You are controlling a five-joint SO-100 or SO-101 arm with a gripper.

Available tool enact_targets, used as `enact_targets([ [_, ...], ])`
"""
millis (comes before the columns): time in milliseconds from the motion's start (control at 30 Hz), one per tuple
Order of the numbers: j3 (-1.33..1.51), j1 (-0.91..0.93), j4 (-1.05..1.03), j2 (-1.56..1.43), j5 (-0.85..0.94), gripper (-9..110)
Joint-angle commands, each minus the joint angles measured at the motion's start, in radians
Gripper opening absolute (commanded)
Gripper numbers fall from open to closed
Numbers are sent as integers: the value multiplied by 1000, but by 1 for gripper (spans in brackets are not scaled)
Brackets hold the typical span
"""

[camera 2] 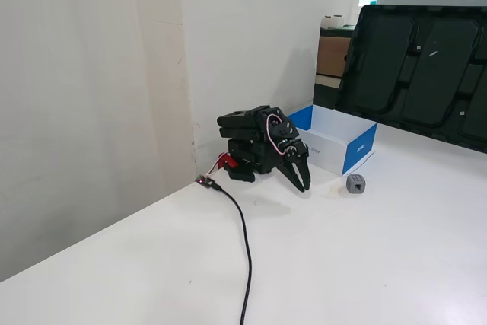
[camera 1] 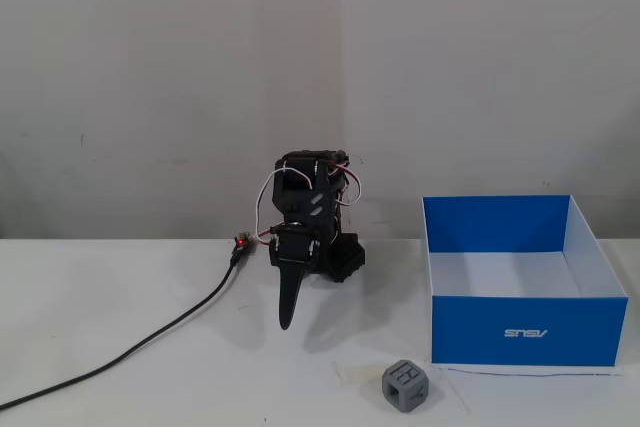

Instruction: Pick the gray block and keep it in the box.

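Gripper [camera 1: 285, 323] pressed together, empty; spread it, then drop squarely over small gray cut-out cube [camera 1: 405, 386] beside blue cardboard box [camera 1: 527, 330]

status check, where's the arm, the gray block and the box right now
Gripper folded low, jaws shut, empty. Gray block on the table, outside the box, near its front corner. Nothing between gripper and block.
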State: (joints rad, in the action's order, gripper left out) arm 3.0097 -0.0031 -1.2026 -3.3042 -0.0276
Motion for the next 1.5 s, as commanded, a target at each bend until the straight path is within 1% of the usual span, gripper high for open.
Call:
enact_targets([
  [0, 8, -14, 3, -124, -12, 0],
  [1067, 8, -14, 3, -124, -12, 0],
  [1333, 8, -31, 5, -124, -3, 0],
  [1467, 11, -78, 25, -124, 0, 0],
])
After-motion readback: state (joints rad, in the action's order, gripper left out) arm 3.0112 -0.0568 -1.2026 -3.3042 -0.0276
